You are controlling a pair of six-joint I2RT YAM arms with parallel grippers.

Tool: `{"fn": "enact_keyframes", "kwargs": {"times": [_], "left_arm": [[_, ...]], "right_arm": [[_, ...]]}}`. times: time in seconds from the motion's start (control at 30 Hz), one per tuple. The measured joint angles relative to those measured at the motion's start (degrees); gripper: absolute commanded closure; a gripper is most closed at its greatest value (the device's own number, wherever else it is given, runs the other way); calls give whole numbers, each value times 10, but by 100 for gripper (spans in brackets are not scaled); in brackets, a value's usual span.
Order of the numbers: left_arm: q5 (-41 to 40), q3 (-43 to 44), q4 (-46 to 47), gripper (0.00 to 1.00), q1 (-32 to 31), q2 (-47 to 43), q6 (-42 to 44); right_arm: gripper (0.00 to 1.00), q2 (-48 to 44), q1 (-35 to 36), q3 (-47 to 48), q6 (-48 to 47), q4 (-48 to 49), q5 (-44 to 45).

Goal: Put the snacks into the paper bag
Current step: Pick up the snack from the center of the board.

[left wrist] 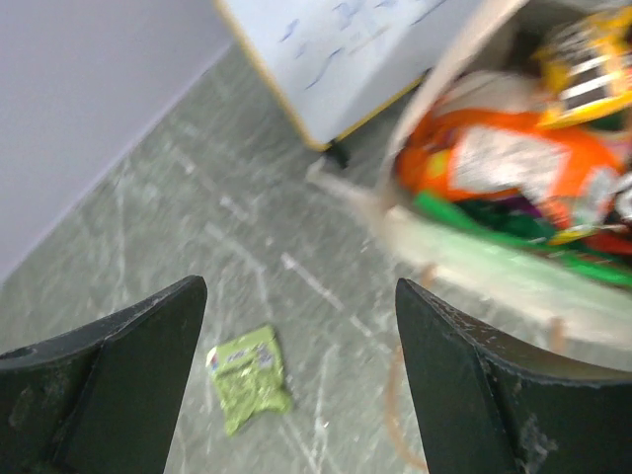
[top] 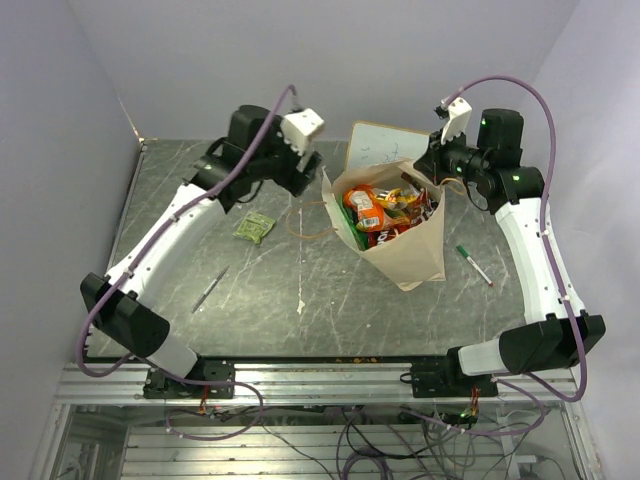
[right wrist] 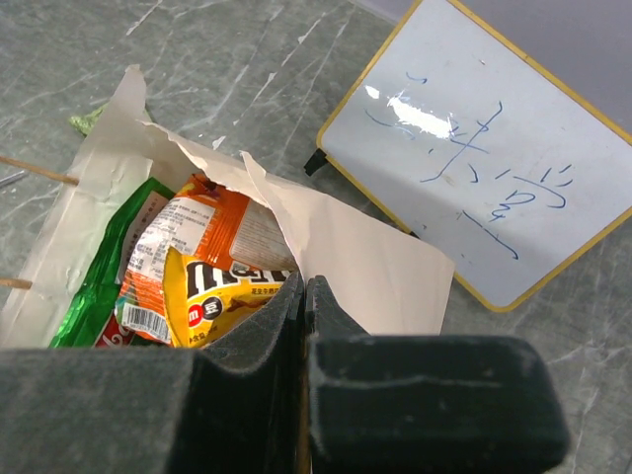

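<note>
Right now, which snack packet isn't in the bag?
The small green packet lying flat on the table, left of the paper bag; all the other packets sit inside it.

Both arms, left arm [top: 165, 240] & right arm [top: 535, 245]: white shells w/ black joints, black bases on a silver rail [top: 320, 385]. Lilac cable [top: 255, 140] loops along each. Green lights [top: 490, 122] on right arm's black motors (two visible). On left gripper [left wrist: 301, 296], fingers [left wrist: 118, 375]: matte black wedges, scuffed, pale specks.
</note>
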Motion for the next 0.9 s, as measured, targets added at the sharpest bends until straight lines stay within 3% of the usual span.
{"fn": "enact_keyframes", "kwargs": {"times": [0.17, 0.47, 0.73, 0.9], "left_arm": [[7, -59, 4, 12, 101, -19, -14], [27, -155, 3, 12, 221, 5, -24], [24, -238, 8, 11, 248, 78, -22], [21, -243, 12, 12, 248, 123, -21]], "right_arm": [[100, -1, -2, -2, 0, 2, -2], [100, -6, -2, -7, 0, 4, -4], [100, -6, -3, -9, 0, 7, -6], [100, -6, -3, -10, 0, 8, -7]]}}
